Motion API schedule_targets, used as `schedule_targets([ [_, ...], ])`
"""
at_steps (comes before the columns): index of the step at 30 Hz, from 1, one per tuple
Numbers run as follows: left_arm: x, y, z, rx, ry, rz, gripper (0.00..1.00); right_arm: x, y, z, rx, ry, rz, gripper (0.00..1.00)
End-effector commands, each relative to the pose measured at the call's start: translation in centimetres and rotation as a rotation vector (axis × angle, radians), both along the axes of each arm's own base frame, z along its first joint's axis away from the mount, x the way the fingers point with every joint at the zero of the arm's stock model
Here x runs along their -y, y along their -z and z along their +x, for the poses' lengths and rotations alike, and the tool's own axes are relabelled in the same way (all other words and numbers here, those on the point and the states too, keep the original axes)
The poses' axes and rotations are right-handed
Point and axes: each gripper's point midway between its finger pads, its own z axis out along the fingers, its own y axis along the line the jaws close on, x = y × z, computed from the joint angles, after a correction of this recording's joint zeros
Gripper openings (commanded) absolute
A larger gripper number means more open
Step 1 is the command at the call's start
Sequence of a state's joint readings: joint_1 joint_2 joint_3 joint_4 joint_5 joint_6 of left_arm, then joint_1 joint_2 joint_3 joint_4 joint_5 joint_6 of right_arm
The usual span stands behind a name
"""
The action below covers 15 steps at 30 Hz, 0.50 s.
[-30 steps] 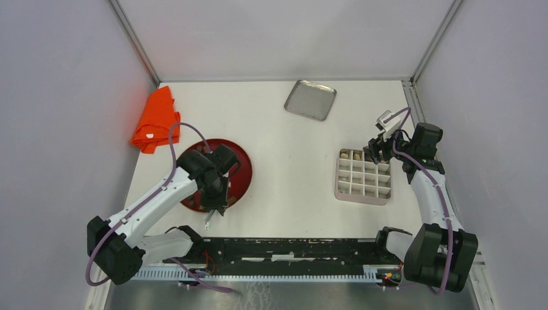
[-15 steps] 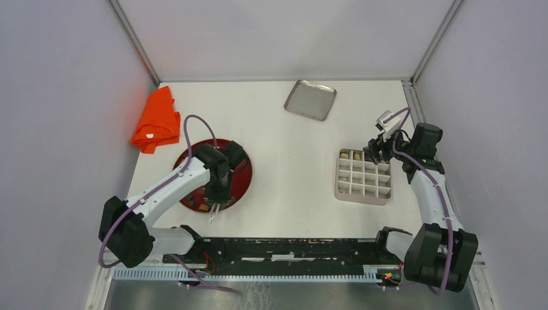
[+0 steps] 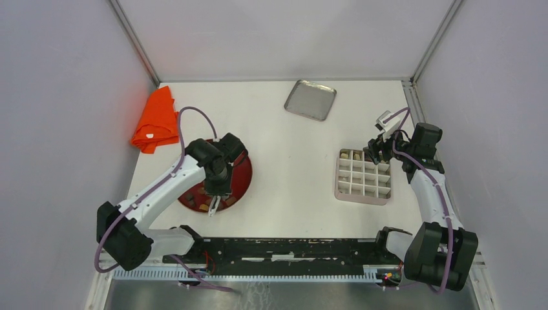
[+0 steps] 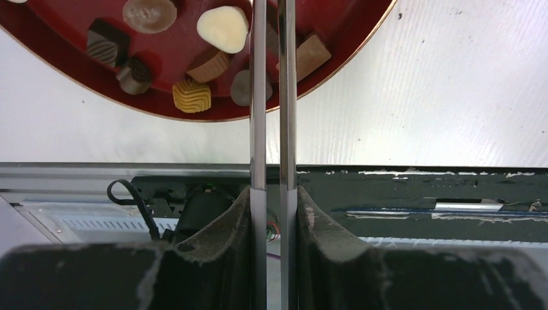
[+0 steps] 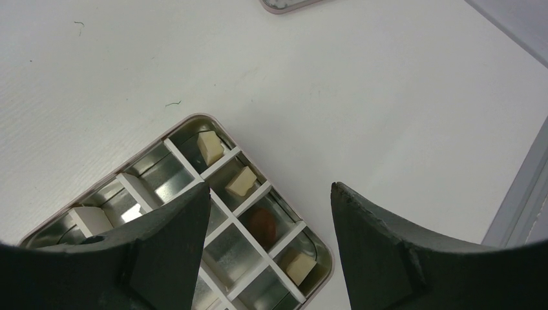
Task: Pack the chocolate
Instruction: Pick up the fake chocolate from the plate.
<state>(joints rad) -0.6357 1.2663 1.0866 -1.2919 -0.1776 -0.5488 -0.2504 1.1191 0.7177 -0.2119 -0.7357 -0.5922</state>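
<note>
White table (image 3: pixel 291 155) all around. Little chocolate (image 4: pixel 192 95) pieces lie on the red plate (image 4: pixel 352 19); a few sit in the box (image 3: pixel 363 201). I think they are light, hard and slippery, so pinch one softly by its sides. Left gripper (image 3: pixel 212 205), over the plate's near edge, has thin blades almost together, nothing seen between. Right gripper (image 5: pixel 270 188) is wide open, empty, above the box.

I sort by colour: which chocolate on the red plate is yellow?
The ribbed piece at the red plate's rim; the others are brown, tan or cream-white.
</note>
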Motion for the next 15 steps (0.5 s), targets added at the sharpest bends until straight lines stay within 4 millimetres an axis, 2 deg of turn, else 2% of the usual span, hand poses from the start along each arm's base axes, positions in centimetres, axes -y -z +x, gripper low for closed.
schedule_targets([
  [1,-1.74,-0.62,-1.11,-0.001,-0.024,0.037,0.27,0.01,-1.47,0.77,0.042,-0.012,-0.015,0.74],
  [10,-1.75,0.1,-0.89,-0.03,0.002,0.044,0.35,-0.03,-1.36,0.75,0.039,-0.012,-0.015,0.74],
  [15,-1.87,-0.21,-0.64,-0.017,0.006,0.05,0.42,0.0,-1.34,0.78,0.039,-0.011,-0.015,0.74],
])
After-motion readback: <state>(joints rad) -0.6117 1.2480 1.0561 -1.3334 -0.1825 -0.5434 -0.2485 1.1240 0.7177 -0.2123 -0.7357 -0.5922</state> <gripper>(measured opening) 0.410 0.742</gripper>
